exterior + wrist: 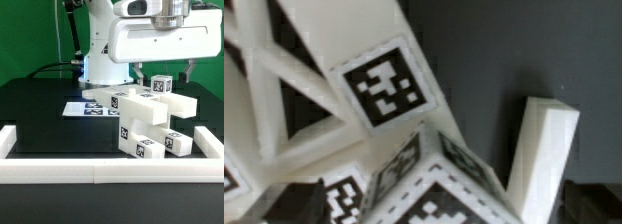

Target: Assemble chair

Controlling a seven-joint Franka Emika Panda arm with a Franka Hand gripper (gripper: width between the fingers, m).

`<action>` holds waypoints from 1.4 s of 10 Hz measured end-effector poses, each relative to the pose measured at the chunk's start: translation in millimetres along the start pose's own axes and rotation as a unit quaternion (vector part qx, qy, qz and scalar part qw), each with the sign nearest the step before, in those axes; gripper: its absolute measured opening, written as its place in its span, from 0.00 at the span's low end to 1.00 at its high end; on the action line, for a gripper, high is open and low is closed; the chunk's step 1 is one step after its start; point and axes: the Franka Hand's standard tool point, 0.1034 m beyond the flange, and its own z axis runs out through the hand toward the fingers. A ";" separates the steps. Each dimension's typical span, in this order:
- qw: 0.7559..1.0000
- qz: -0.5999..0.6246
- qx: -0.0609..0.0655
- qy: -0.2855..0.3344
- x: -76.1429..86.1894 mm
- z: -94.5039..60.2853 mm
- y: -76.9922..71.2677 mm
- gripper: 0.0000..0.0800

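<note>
We see the chair parts [145, 125] joined into one chair on the black table [35, 120]. The chair is a little toward the exterior view's right and closer to the near edge than to the far edge. The parts are thick white blocks with black-and-white square tags, and they are fitted together squarely. The lowest blocks lie close to the white rail [100, 172] that runs along the near edge, but we cannot tell if they touch it. One small cube [162, 85] sits on top at the far side of the chair.

The gripper [162, 70] hangs just above this cube. Its two fingers [138, 68] stand wide apart, one on each side, and they grasp nothing. The flat marker board [80, 108] lies on the table just beside the chair, on the exterior view's left.

In the wrist view a tagged block [384, 85] fills most of the picture, very near. Beside it a narrow white piece [544, 150] lies flat on the dark table.
</note>
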 end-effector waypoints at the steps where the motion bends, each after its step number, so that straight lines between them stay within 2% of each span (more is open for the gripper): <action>1: 0.999 -0.047 -0.001 0.000 0.0 -0.1 0.8 0.81; 4: 0.986 -0.169 -0.005 -0.002 -0.2 -0.3 4.0 0.81; 6: 0.985 -0.172 -0.005 -0.002 -0.3 -0.2 4.8 0.81; 8: 0.985 -0.172 -0.005 -0.002 -0.3 -0.2 4.9 0.49; 9: 0.985 -0.172 -0.005 -0.002 -0.3 -0.2 5.0 0.36; 11: 0.987 -0.159 -0.005 -0.002 -0.3 -0.2 5.0 0.36; 14: 0.999 -0.050 -0.005 -0.001 -0.3 -0.2 4.9 0.36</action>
